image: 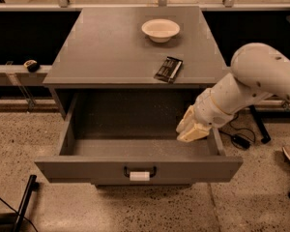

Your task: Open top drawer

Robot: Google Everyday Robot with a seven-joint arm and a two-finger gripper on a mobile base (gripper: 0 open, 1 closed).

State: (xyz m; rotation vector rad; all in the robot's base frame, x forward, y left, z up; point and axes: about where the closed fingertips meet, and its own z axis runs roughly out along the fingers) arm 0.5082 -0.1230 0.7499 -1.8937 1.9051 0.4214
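The top drawer (135, 170) of the grey cabinet stands pulled far out toward me, and its inside shows nothing in it. Its dark handle (139, 172) with a small white tag sits at the middle of the front panel. My gripper (190, 128) hangs over the right rear part of the open drawer, just inside its right wall, well behind and to the right of the handle. It touches nothing that I can see. The white arm reaches in from the right.
On the cabinet top (106, 52) stand a white bowl (160, 29) at the back and a dark flat packet (168, 68) near the front right. Cables lie on the speckled floor at the right (239, 140). A black pole (22, 202) leans at lower left.
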